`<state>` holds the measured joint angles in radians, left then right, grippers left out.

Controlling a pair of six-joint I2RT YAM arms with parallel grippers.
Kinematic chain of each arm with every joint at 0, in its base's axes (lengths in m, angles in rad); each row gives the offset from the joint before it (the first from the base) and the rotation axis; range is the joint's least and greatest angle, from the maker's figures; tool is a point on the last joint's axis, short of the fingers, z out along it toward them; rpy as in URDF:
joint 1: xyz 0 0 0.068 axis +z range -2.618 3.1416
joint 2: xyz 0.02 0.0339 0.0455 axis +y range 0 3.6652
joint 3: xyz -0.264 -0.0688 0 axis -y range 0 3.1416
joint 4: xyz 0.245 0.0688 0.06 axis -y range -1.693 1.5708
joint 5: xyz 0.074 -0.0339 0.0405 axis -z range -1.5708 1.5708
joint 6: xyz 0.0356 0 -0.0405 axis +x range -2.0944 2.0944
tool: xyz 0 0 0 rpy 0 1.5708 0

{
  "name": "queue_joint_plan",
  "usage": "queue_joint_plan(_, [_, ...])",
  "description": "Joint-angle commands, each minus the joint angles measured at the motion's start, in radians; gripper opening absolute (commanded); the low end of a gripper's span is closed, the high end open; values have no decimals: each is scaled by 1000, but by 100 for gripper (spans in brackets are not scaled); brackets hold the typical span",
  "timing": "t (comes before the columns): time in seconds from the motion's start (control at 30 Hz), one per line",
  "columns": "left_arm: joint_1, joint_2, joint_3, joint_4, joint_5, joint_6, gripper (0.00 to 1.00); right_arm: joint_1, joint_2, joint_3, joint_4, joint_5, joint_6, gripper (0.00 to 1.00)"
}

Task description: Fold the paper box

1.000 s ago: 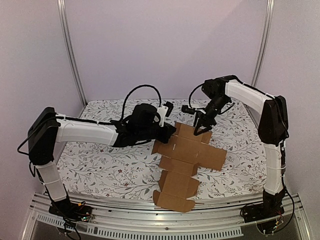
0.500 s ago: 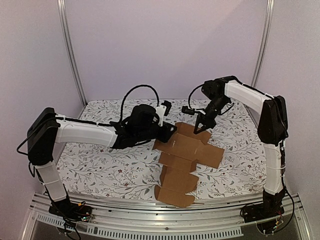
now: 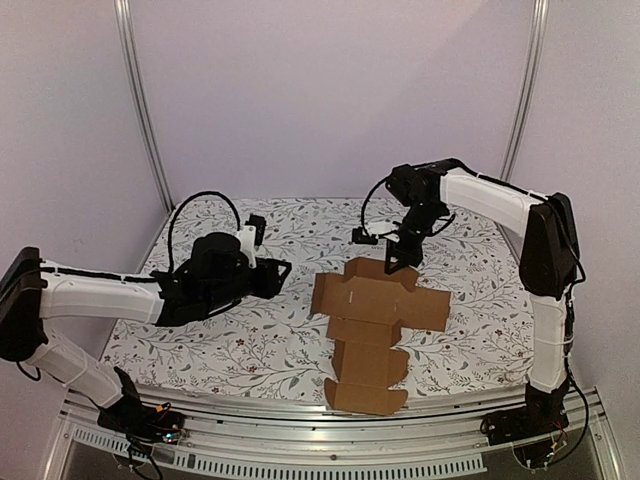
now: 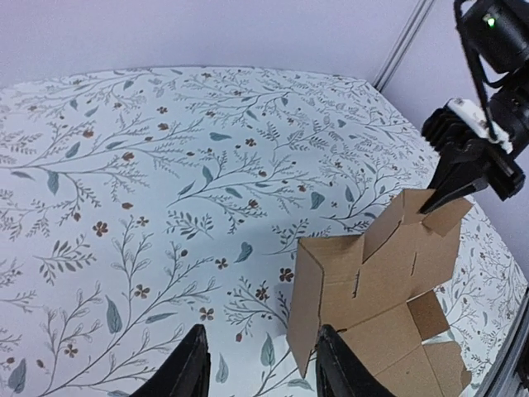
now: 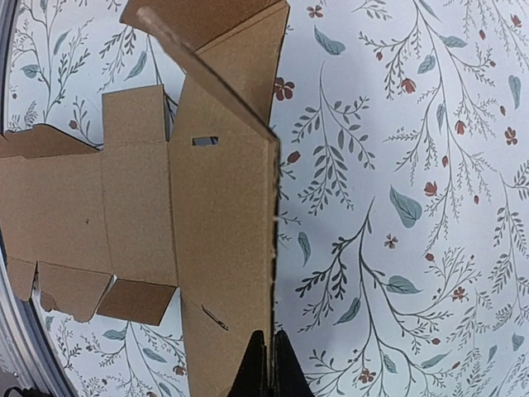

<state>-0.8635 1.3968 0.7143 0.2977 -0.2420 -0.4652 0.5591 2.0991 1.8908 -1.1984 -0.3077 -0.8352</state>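
The paper box [image 3: 372,322] is a flat brown cardboard cut-out with flaps, lying on the flowered cloth at centre right and reaching the near edge. My right gripper [image 3: 403,256] is shut on its far edge and holds that edge a little raised. In the right wrist view the pinched edge of the paper box [image 5: 223,223] runs straight up from the gripper [image 5: 269,364]. My left gripper [image 3: 283,272] is open and apart from the box, to its left. In the left wrist view its gripper [image 4: 259,364] stands empty, with the paper box [image 4: 376,281] ahead to the right.
A white cloth with a leaf and flower print [image 3: 220,330] covers the table. Metal posts [image 3: 140,110] stand at the back corners before a plain wall. An aluminium rail [image 3: 300,455] runs along the near edge.
My left gripper has let go of the box's left side, opened and drawn back to the left. My right gripper has shut on the far edge, and the box has shifted slightly.
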Motion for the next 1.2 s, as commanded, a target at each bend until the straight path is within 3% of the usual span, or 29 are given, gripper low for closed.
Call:
queue_joint_plan(0.0, [49,65,-95,81,40,-96,43,35,-54,-9,151,110,26,0])
queue_joint_plan(0.23, [70,302,-5,124,144,-88,38,91,-122,-59,234,130,-44,0])
queue_joint_plan(0.73, [70,468,-49,418,234,-196,37,97,-140,-58,231,99,-4,0])
queue_joint_plan(1.17, [66,382,-184,444,162,-208,34,82,-171,-49,176,53,-19,0])
